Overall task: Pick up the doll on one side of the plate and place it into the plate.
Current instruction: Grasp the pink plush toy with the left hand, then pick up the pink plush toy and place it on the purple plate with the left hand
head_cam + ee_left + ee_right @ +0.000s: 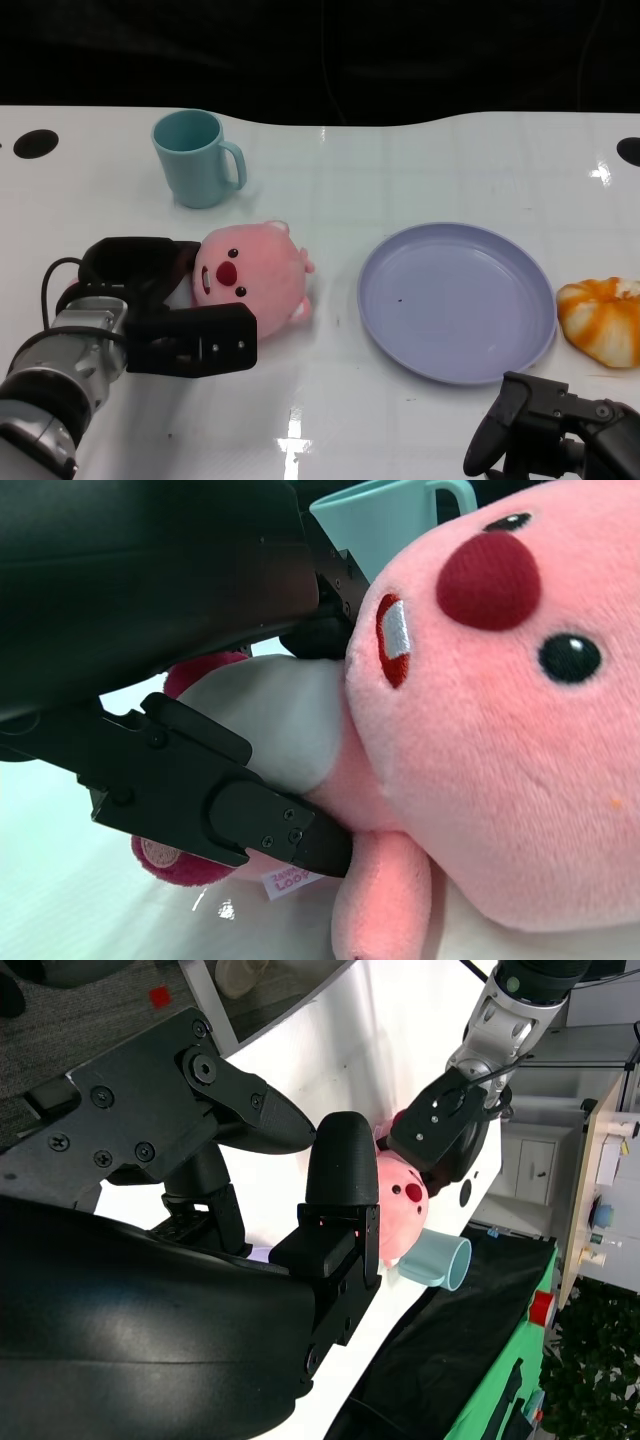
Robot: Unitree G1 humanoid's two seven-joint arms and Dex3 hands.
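A pink plush doll [250, 275] with a red nose lies on the white table, just left of the lavender plate [382, 322]. My left hand [165, 310] grips the doll's body, with black fingers [250, 820] pressed against its white belly and lower side. The left wrist view is filled by the doll's face [520, 730]. In the right wrist view the doll [400, 1205] shows far off under my left hand [445, 1125]. Near the table's front edge, below the plate, my right hand [545, 425] holds nothing and its fingers [340, 1190] are closed.
A teal cup [195, 155] stands behind the doll, near the table's far edge. An orange and white plush thing [600, 318] lies right of the plate. Black round holes mark the table's far corners.
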